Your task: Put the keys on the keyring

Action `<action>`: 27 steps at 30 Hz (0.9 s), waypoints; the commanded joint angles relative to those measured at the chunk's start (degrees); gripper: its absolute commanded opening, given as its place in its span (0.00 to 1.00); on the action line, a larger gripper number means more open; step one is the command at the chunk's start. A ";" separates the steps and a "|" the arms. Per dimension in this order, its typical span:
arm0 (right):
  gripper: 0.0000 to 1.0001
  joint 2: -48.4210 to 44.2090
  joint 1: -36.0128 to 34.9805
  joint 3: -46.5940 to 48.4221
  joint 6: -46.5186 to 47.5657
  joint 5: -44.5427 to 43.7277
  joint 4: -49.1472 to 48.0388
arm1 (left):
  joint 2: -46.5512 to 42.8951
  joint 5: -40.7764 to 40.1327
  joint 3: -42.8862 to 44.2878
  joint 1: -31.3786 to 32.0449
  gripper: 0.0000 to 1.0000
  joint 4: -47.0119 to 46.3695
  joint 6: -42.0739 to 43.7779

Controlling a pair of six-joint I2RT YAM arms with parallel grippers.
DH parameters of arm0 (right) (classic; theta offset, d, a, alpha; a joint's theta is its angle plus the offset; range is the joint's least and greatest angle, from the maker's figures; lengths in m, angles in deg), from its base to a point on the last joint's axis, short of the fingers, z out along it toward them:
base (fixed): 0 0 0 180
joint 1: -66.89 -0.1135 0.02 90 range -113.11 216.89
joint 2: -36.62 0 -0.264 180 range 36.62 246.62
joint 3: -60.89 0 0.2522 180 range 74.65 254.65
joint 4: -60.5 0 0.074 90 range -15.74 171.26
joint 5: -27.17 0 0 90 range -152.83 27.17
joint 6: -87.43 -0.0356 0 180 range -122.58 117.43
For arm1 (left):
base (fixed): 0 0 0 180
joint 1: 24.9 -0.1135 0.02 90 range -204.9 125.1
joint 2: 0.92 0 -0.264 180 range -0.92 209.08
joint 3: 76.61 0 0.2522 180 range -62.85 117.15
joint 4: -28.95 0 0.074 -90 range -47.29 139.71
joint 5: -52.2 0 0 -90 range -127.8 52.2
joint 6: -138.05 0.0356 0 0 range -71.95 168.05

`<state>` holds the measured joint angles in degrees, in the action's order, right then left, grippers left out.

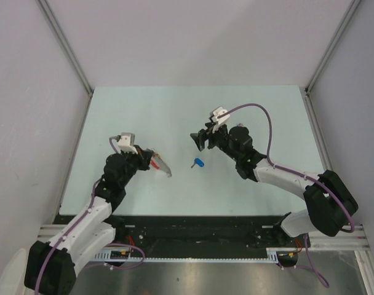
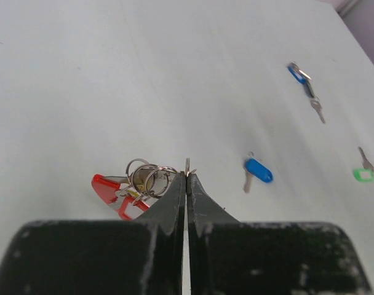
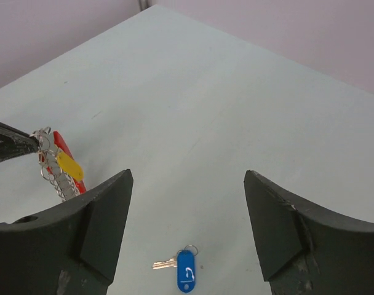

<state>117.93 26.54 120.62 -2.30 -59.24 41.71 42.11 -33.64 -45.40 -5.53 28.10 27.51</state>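
**Top view.** No writing can be read here. Left pincer [image 1: 155, 161] is closed on the keyring [image 1: 163, 168], which slants away from the tips toward the lower right. Its red part is nearest the pincer and the silver strand trails beyond. Cannot tell whether the far end touches the surface [image 1: 248, 117]. Right pincer [image 1: 197, 140] is well apart from the keyring, near mid-surface. Blue key [image 1: 198, 163] lies on the surface between the two pincers, nearer the right one.

**Left wrist view.** The jaws are pressed flat together with no gap, and a thin silver ring is pinched at the very tips of the left pincer [image 2: 187, 177]. The rest of the keyring [image 2: 147, 177] bunches just left of the tips: several silver rings, a red piece [image 2: 106, 187] and a sliver of yellow. On the surface beyond:
- Blue key [image 2: 258, 171] is to the right, blade pointing lower left.
- Green key [image 2: 362, 174] is by the right edge.
- Dark blue key [image 2: 298, 73] is farther off, upper right, with a bare silver blade just below it.

All three lie apart from one another.

**Right wrist view.** Right pincer [image 3: 188, 181] stands wide open, with nothing between the fingers and nothing touched. Blue key [image 3: 186, 270] lies flat on the surface under the gap, blade pointing left and a small ring at the top of its head. The head carries a white mark, too small to read. At the left edge the dark tip of the left pincer [image 3: 11, 144] grips the top ring of the keyring [image 3: 59, 184]. A yellow key [image 3: 70, 166] and the red piece are on the keyring, and the chain strand hangs down below them
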 commanded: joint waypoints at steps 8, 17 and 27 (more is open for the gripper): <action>1.00 -4.94 0.19 -0.18 -5.72 -8.42 -2.86 | 21.28 -1.01 17.78 -9.35 0.00 -19.55 2.34; 1.00 -6.08 0.28 -0.80 -3.44 -9.57 -0.76 | 36.33 -0.91 9.82 -9.97 0.00 -40.82 -2.22; 1.00 -5.73 0.28 -0.80 -3.70 -8.43 -0.84 | 34.32 -1.97 -5.57 -9.36 0.09 -52.62 -7.68</action>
<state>113.17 26.65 119.95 -6.41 -67.52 42.38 79.31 -34.67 -47.63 -15.19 -14.82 22.01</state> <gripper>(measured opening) 0.995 0.079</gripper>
